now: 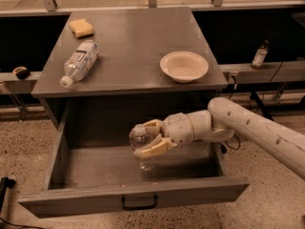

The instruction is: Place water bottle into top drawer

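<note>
The top drawer (133,194) is pulled out wide, grey metal with a black handle (139,204) on its front panel. My gripper (151,138) reaches in from the right over the drawer's middle and is shut on the water bottle (143,146), a small clear ribbed bottle held roughly upright, its base low over or on the drawer floor.
On the cabinet top (128,61) lie a fatter clear bottle with a white-blue label (79,61), a yellow sponge (81,27) and a cream bowl (184,66). A small bottle (259,55) stands on the ledge at right.
</note>
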Controlling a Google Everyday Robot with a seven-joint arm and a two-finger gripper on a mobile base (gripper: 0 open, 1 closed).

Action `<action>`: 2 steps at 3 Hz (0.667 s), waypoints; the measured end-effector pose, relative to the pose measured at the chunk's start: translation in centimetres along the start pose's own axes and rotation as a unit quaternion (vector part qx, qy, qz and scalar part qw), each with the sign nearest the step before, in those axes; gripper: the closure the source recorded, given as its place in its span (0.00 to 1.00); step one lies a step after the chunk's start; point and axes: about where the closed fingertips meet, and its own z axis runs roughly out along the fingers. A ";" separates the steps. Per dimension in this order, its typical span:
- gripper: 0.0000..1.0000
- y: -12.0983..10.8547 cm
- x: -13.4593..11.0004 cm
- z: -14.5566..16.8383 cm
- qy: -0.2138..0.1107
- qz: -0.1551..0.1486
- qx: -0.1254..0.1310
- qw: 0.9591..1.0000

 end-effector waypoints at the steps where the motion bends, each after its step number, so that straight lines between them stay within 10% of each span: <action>1: 1.00 0.1 0.8 -0.2 0.000 0.003 0.005 1.000; 2: 0.81 0.1 1.8 -0.7 0.002 0.010 0.017 1.000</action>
